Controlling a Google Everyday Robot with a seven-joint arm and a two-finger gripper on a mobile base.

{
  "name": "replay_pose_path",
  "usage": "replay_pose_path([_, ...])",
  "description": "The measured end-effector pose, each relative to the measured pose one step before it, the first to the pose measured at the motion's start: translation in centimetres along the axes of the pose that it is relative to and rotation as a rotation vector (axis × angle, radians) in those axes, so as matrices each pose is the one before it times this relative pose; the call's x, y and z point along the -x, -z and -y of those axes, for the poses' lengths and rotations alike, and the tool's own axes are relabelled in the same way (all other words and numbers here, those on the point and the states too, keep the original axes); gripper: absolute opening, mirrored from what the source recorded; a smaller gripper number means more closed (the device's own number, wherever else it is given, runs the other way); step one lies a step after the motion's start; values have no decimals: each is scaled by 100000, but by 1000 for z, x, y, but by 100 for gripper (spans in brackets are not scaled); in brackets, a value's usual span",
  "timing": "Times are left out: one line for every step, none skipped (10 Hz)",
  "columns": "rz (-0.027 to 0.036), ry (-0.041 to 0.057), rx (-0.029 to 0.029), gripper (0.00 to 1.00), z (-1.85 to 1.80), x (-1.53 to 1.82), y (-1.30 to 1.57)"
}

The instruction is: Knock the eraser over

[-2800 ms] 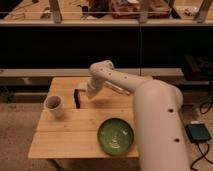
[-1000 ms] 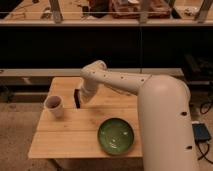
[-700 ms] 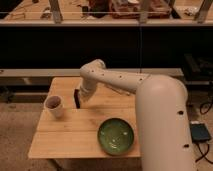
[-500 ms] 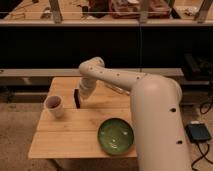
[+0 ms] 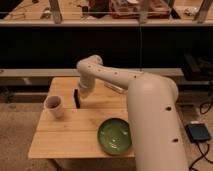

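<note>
Eraser (image 5: 77,98) upright on table (image 5: 65,142), gripper (image 5: 82,95) just beside it, jaws' state cannot be told

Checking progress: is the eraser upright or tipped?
Upright: the eraser stands as a thin vertical block on the table, the gripper right beside it.

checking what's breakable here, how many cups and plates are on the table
2: a white cup at the table's left, and a green plate near the front edge. The gripper is by the black eraser; the arm may hide more.
</note>
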Motion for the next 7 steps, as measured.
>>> replay_pose_path([477,997,272,15,52,-477,-24])
replay_pose_path([776,942,459,15,259,68,-18])
replay_pose_path([473,649,689,15,398,-5,-16])
replay_pose_path([588,1772,771,15,1541,-117,-30])
replay_pose_path([55,845,88,15,794,89,510])
replay_pose_path([346,1131,1474,15,-30,260,544])
replay_pose_path([436,908,592,15,366,1094,1018])
